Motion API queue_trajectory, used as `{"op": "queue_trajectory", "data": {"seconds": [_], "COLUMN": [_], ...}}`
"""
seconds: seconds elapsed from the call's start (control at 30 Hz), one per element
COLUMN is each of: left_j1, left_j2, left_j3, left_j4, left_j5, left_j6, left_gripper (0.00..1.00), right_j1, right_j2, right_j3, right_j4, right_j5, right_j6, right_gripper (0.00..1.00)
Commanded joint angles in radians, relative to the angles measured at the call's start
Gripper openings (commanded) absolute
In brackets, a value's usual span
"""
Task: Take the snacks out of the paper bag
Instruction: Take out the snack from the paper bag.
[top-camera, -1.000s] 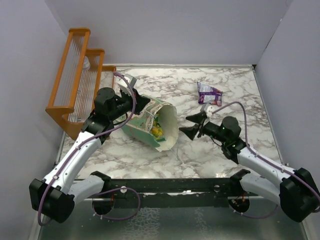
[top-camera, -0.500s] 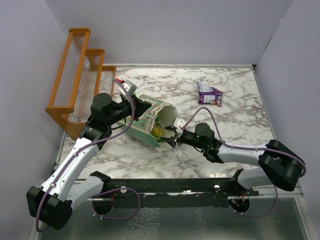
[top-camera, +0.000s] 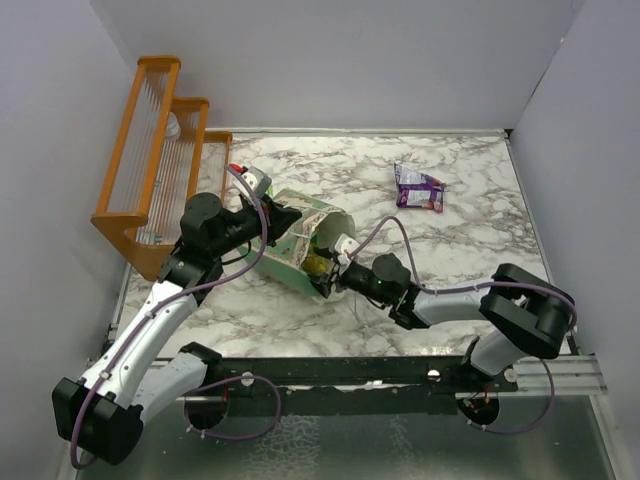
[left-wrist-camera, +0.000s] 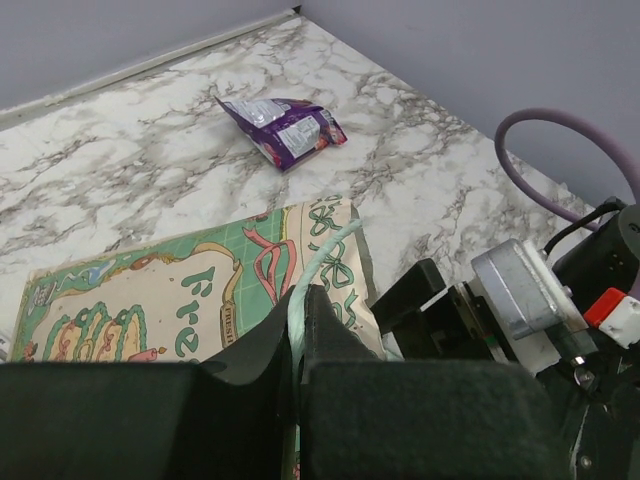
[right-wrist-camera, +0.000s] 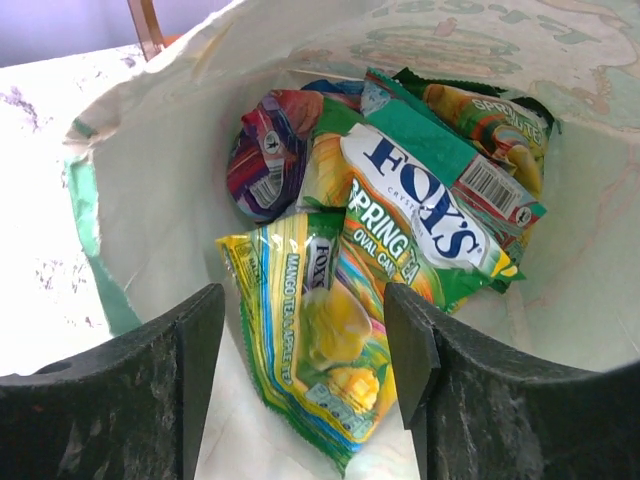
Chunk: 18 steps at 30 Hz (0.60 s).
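While the left end effector (left-wrist-camera: 303, 308) pinches the bag's cord handle, jaws closed, the bag lies sideways on the worktop (top-camera: 470, 250). Right end effector (right-wrist-camera: 300, 315): open, empty, inside the bag mouth, facing snacks (right-wrist-camera: 400, 220).

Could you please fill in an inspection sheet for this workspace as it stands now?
Surface: marble-patterned table, well lit.
Job's things: paper bag lies on its side, mouth toward the right arm; inside are a green packet, a yellow-green packet and others; one purple packet lies out on the table, far right.
Clutter: orange rack at the far left edge.
Grippers: left gripper shut on the paper bag's cord handle; right gripper open inside the mouth, fingers either side of the yellow-green packet.
Cables: left cable runs along its arm; right cable loops above the wrist.
Surroundings: plain grey walls.
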<state>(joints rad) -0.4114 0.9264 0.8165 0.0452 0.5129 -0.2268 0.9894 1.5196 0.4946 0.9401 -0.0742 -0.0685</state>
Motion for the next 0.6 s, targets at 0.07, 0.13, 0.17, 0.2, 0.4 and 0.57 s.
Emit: {"op": "queue_trajectory", "data": {"seconds": [0.07, 0.13, 0.17, 0.2, 0.4, 0.57], "left_j1": [0.006, 0.005, 0.005, 0.005, 0.005, 0.005], "left_j2": [-0.029, -0.029, -0.029, -0.029, -0.042, -0.055], "left_j3": [0.002, 0.003, 0.003, 0.003, -0.005, -0.013], "left_j4": [0.026, 0.023, 0.024, 0.023, 0.023, 0.019], "left_j5": [0.029, 0.039, 0.043, 0.047, 0.054, 0.038], "left_j6": [-0.009, -0.012, -0.014, -0.016, -0.019, -0.011], "left_gripper": [0.0, 0.0, 0.0, 0.0, 0.0, 0.0], "right_j1": [0.011, 0.011, 0.011, 0.011, 0.011, 0.011], "right_j2": [0.126, 0.165, 0.183, 0.21, 0.26, 0.24], "right_j3": [0.072, 0.093, 0.104, 0.115, 0.144, 0.126], "right_j4": [0.16, 0.176, 0.178, 0.176, 0.157, 0.153], "right_j5": [0.111, 0.136, 0.157, 0.178, 0.263, 0.272], "right_j6": [0.041, 0.04, 0.042, 0.041, 0.041, 0.052], "right_gripper": [0.7, 0.72, 0.73, 0.73, 0.69, 0.44]}}
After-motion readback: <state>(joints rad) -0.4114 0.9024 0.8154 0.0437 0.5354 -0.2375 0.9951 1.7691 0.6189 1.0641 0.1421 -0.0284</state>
